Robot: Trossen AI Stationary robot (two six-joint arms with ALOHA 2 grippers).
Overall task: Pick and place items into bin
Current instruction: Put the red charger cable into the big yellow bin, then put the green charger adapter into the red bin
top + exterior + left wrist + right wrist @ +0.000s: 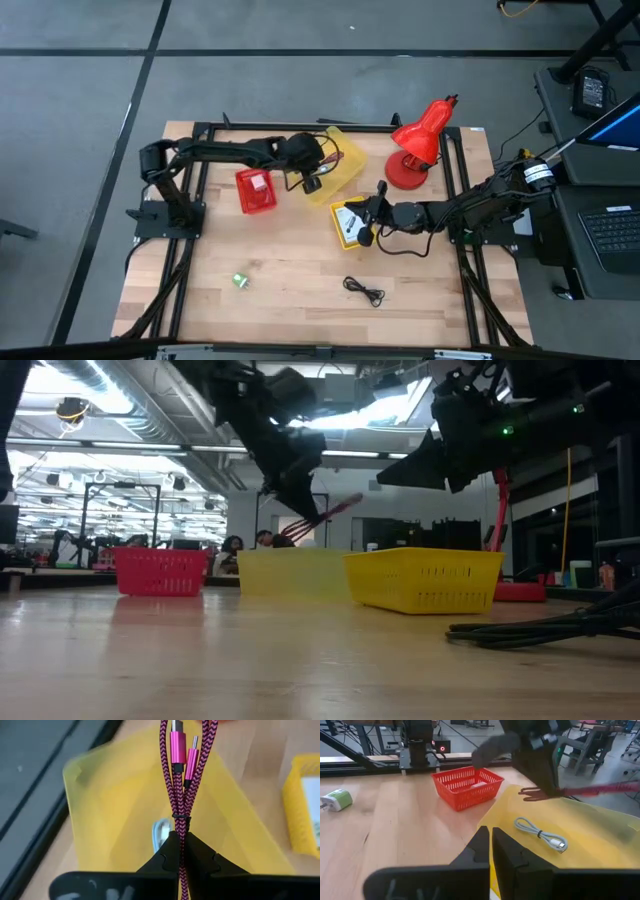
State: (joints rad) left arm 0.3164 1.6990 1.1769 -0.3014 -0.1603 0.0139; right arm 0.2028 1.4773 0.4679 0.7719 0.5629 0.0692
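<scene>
Two arms: the left gripper (180,851) is at work over the pale yellow bin (115,805); the right gripper (491,837) hangs near it, above the small yellow basket (425,580).
Left fingers: clamped tight on the dark red cord (176,775), gripped at its folded middle.
Cord axis: it runs straight out ahead of the left fingers, with its looped strands reaching past the pink plug ends.
Key relation: the bin floor lies directly beneath the left fingers and the cord, so a release should, by my judgement, drop it inside.
In the bin: a white cable (159,834) lies just under the left fingers.
Right fingers: drawn nearly together, with nothing seen between them.
Beside the left fingers: a red basket (465,790), apart from the bin.
Farther off: a green object (240,281) and a black cord (364,291) lie loose on the desk (290,270), well apart from both grippers; the black cord is nearer the right arm.
</scene>
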